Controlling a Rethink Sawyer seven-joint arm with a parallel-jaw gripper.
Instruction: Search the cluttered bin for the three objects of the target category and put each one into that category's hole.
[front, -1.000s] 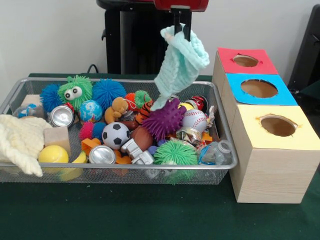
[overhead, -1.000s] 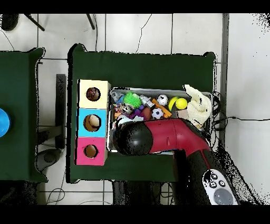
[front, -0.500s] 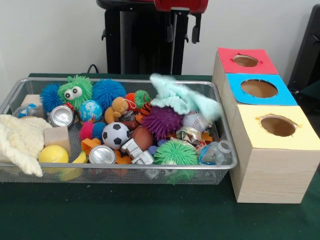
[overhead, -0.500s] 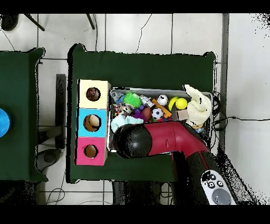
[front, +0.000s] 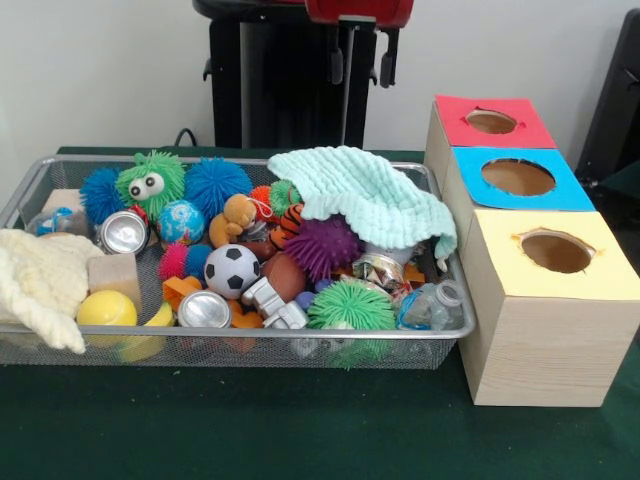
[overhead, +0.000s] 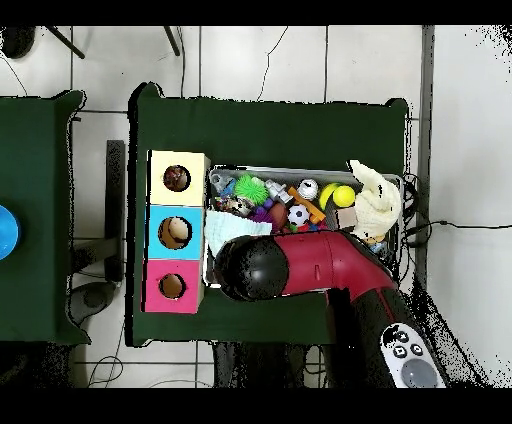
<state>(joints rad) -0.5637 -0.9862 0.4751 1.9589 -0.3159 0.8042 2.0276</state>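
Note:
The silver wire mesh bin (front: 230, 338) sits on the green table, full of toys; it also shows in the overhead view (overhead: 395, 181). A mint green knitted cloth (front: 365, 197) lies spread over the bin's right rear part, on a purple spiky ball (front: 322, 246); in the overhead view the cloth (overhead: 228, 227) lies at the bin's left end. My gripper (front: 358, 65) hangs open and empty high above the cloth. A cream cloth (front: 38, 280) drapes over the bin's left end.
Three wooden boxes with holes stand right of the bin: red top (front: 492, 121), blue top (front: 518, 178), yellow top (front: 555, 253). The bin holds a soccer ball (front: 231, 270), cans (front: 124, 232), fuzzy balls (front: 350, 306), a yellow ball (front: 106, 309). My red arm (overhead: 330, 265) covers the bin's near side overhead.
My gripper let go of the mint cloth, which fell from hanging in the air and now lies spread over the bin's right rear. The gripper stays high and is now open.

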